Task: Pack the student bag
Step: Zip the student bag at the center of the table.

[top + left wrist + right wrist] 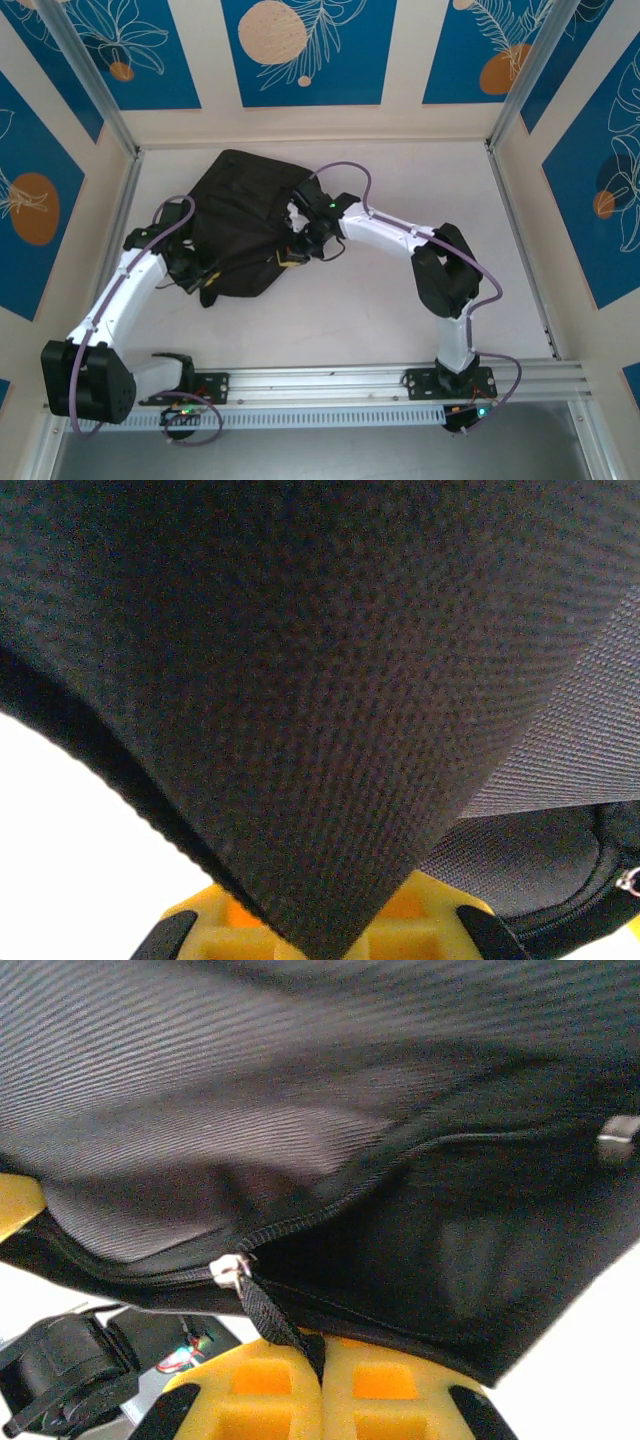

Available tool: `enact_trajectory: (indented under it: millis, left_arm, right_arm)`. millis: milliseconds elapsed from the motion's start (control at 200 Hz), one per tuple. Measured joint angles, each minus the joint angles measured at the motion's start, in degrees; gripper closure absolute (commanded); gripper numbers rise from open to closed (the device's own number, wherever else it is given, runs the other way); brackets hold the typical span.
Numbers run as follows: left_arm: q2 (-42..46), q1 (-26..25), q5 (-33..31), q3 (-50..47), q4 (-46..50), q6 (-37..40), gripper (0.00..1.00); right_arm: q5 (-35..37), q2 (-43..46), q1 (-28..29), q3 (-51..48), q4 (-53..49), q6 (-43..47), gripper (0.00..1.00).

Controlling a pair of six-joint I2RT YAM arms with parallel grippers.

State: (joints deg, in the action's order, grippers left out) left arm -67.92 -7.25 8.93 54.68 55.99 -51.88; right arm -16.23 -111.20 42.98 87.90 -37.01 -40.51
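Position: the student bag (240,215) lies slumped on the white table (400,310), left of centre and toward the far side, with 1 arm at each flank.

Left side: the left gripper (318,942) is closed on a fold of the bag's woven black fabric, which runs down between its 2 yellow fingers. This hold most likely anchors the soft shell and keeps the panel taut, so that the bag does not drag across the table.

Right side: the right gripper (320,1385) is closed on the black pull tab (268,1312), which hangs from the silver zipper slider (228,1270). The tab is pinched between the 2 fingers, probably so the slider can be drawn along the zipper track (330,1210).

Count: 1 bag, 2 arms, 2 grippers, 1 slider with 1 tab. A 2nd metal piece (618,1140) sits at the right edge of the right wrist view; it is too blurred to identify.
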Motion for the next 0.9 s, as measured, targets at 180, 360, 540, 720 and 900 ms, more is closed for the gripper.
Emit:
enact_trajectory:
  millis: [180, 360, 540, 720, 900]
  left_arm:
    - [0.0, 0.0, -0.02, 0.0, -0.02, 0.48, 1.0]
    - [0.0, 0.0, -0.17, 0.0, -0.04, 1.07, 1.0]
    - [0.0, 0.0, 0.09, -0.02, -0.28, 1.49, 1.0]
    - [-0.09, -2.8, 2.32, -1.33, -2.05, 2.1, 1.0]
    - [-4.24, -17.18, 4.79, 0.09, -5.42, 6.73, 1.0]
  right_arm:
    - [1.95, 1.84, -2.99, -1.01, -1.29, -0.87, 1.0]
    - [3.39, 2.27, -5.92, -1.03, -1.27, -1.51, 1.0]
    - [3.43, 2.27, -6.8, -1.03, -1.38, -1.49, 1.0]
    - [4.57, 2.34, -7.19, -1.14, -1.64, -1.51, 1.0]
    - [7.56, 4.11, -10.08, -3.89, -1.64, -2.45, 1.0]
